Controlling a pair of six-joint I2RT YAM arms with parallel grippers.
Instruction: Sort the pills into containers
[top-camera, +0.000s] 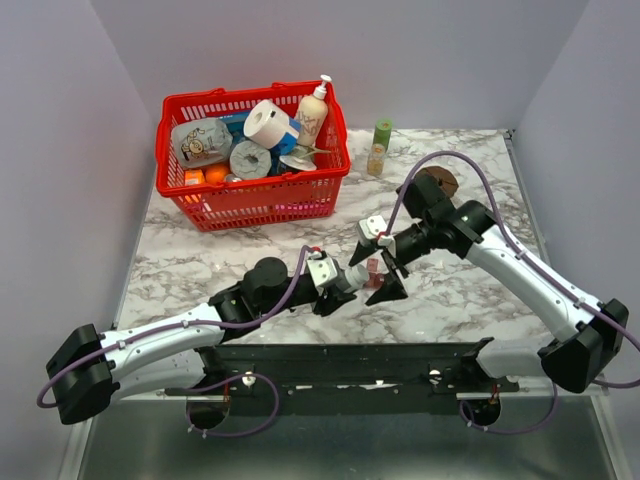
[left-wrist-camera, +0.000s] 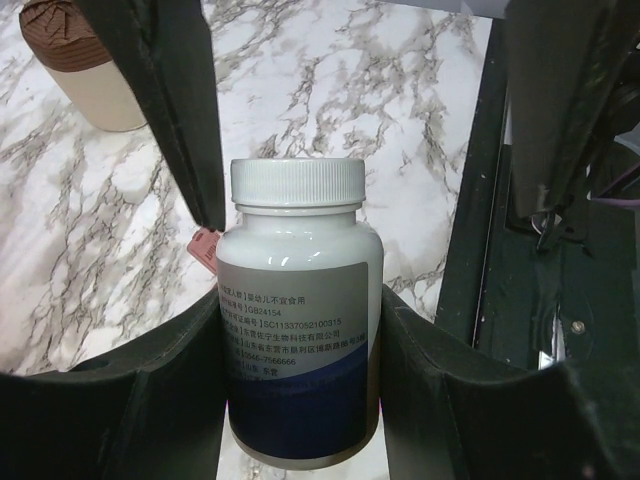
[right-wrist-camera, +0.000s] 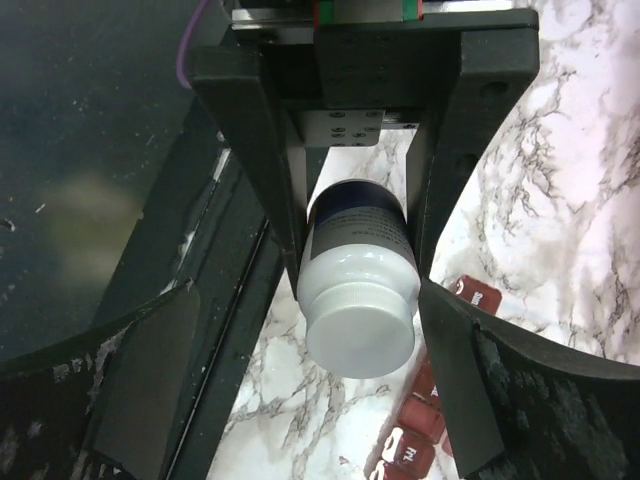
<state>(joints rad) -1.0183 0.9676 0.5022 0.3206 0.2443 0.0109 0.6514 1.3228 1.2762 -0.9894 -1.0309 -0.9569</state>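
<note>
Clamping a white pill bottle (left-wrist-camera: 298, 330) by its blue-labelled body, the left gripper (left-wrist-camera: 300, 305) has both fingers pressed against the bottle's sides and holds it above the marble table (left-wrist-camera: 330, 90). The bottle's white ribbed cap (left-wrist-camera: 297, 182) is on and points toward the right arm. The right gripper (right-wrist-camera: 310, 300) stands wide apart around that cap, one finger on each side. Clear gaps show in the left wrist view, so it has hold of nothing.

The containers (right-wrist-camera: 425, 420), a dark red strip of small lidded compartments with white lettering, lie flat on the table under the bottle. In the right wrist view they run just beside the right gripper's finger. Only a pink-red corner peeks out behind the bottle in the left wrist view.

A cream tub with a brown lid (left-wrist-camera: 85, 70) sits farther back on the table. A green-capped bottle (top-camera: 380, 146) stands near the rear edge, beside a red basket (top-camera: 255, 200) full of groceries.
</note>
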